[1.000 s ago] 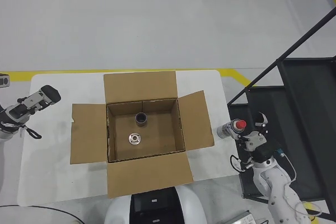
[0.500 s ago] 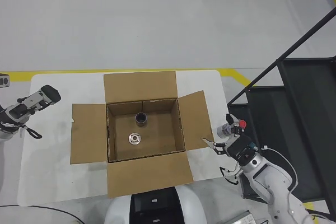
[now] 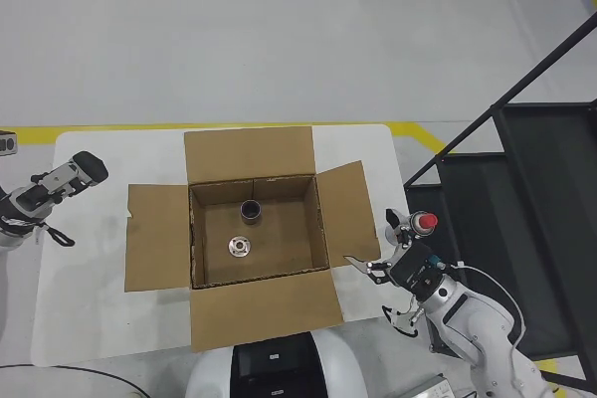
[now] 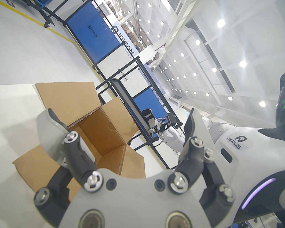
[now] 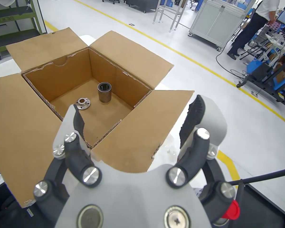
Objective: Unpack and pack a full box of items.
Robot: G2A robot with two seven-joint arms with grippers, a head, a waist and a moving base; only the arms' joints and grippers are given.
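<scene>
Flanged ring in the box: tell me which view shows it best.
Right wrist view: the flanged ring lies close and clear on the box floor. The top view gives it as a small disc; the left wrist view catches the box's walls.

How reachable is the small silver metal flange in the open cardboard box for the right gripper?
Probably yes: the open right gripper faces the flange, and the box flaps lie folded outward.

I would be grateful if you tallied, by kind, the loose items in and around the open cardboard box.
Metal sleeve: 1
Metal flange: 1
Red-capped spray can: 1
Total: 3
</scene>
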